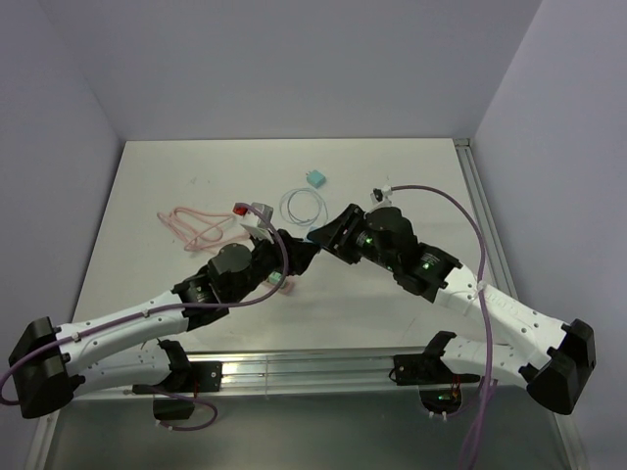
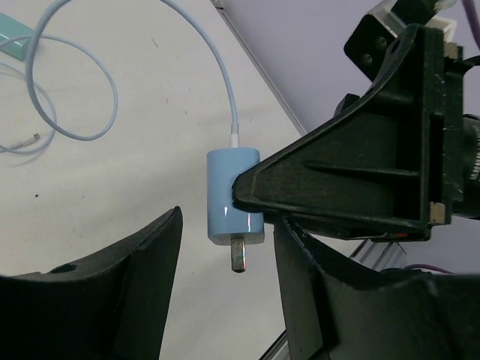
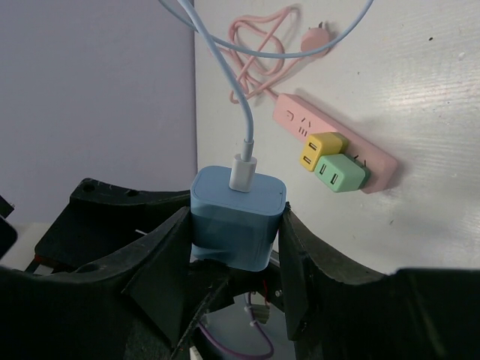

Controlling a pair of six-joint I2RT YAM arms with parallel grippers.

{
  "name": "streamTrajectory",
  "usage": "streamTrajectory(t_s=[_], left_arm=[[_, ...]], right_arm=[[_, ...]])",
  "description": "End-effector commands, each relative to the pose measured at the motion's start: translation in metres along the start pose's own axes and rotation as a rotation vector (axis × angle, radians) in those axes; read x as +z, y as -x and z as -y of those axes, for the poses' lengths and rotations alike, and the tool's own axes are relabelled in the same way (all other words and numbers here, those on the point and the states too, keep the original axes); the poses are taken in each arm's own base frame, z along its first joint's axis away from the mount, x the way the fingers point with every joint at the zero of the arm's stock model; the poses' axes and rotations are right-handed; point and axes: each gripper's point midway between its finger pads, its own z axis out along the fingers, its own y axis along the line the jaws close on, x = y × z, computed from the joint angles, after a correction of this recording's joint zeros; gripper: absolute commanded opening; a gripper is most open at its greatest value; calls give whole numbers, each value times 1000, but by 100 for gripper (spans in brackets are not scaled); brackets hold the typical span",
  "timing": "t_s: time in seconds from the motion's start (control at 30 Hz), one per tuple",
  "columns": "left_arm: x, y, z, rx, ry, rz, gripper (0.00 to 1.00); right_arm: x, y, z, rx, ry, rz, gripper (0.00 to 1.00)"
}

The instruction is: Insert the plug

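My right gripper is shut on the light blue plug, its white cable leading up from the top. In the left wrist view the plug hangs in the air with a metal prong pointing down, pinched by the right gripper's black finger. My left gripper is open and empty, its jaws on either side just below the plug. The two grippers meet mid-table, left and right. The pink power strip lies on the table with a yellow plug and a green plug in it.
The strip's pink cord is bundled at the left of the white table. The blue cable's coil and a small teal block lie behind the grippers. A metal rail runs along the near edge.
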Motion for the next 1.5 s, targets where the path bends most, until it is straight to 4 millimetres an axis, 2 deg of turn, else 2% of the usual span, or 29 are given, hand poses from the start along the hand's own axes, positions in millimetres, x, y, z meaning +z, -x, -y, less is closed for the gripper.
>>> streamTrajectory(t_s=[0.0, 0.07, 0.1, 0.17, 0.2, 0.23, 0.3, 0.33, 0.37, 0.43, 0.47, 0.5, 0.53, 0.57, 0.63, 0.77, 0.83, 1.07, 1.2, 1.33, 1.37, 1.4, 1.43, 1.47], left_arm=[[5, 15, 18, -3, -51, 32, 57], [6, 13, 17, 0, -49, 27, 55], [6, 13, 16, 1, -44, 26, 44], [5, 14, 15, 2, -39, 29, 31], [4, 16, 14, 2, -31, 37, 14], [3, 15, 11, 6, -23, 35, 3], [1, 17, 9, 14, -14, 41, 0], [0, 17, 7, 22, -4, 44, 0], [-3, 20, 6, 35, -3, 52, 0], [-6, 19, 0, 57, 14, 54, 0], [-11, 23, -1, 80, 12, 64, 0], [-13, 24, -2, 94, 10, 73, 0], [-18, 25, -5, 131, 9, 80, 0], [-20, 27, -6, 148, 5, 88, 0], [-25, 29, -5, 189, -15, 100, 0], [-33, 26, 12, 310, -147, 88, 0], [-36, 24, 14, 338, -170, 87, 0], [-46, 24, 19, 360, -218, 98, 0], [-49, 24, 17, 372, -217, 98, 1], [-50, 25, 16, 385, -211, 97, 1], [-49, 24, 14, 386, -205, 94, 0], [-49, 27, 14, 382, -196, 97, 1], [-47, 30, 8, 364, -153, 106, 23], [-46, 32, 5, 353, -124, 103, 38]], right_arm=[[-4, 9, -30, 1, 67, 32, 0], [-4, 6, -34, -9, 73, 22, 0], [-4, 6, -35, -12, 76, 20, 0], [-4, 4, -38, -31, 88, 9, 0], [-5, 2, -40, -41, 95, 5, 2], [-5, 2, -40, -64, 100, 3, 14], [-8, -1, -44, -94, 124, -15, 31], [-8, -1, -43, -110, 118, -17, 49], [-9, -2, -38, -144, 99, -28, 55], [-13, 0, -40, -182, 84, -32, 68], [-16, -1, -33, -226, 50, -45, 69], [-18, 2, -38, -251, 55, -48, 70], [-20, 1, -33, -294, 32, -66, 70], [-23, 2, -40, -309, 45, -76, 70], [-23, -1, -41, -358, 49, -116, 70], [-22, -12, -44, -392, 52, -242, 68], [-19, -18, -49, -394, 73, -302, 68], [-9, -21, -53, -386, 80, -333, 66], [-9, -25, -56, -377, 103, -352, 59], [-11, -32, -59, -365, 142, -386, 44], [-11, -33, -60, -365, 149, -389, 29], [-11, -34, -61, -363, 157, -395, 21], [-11, -34, -63, -363, 170, -397, 11], [-12, -34, -66, -365, 181, -396, 0]])
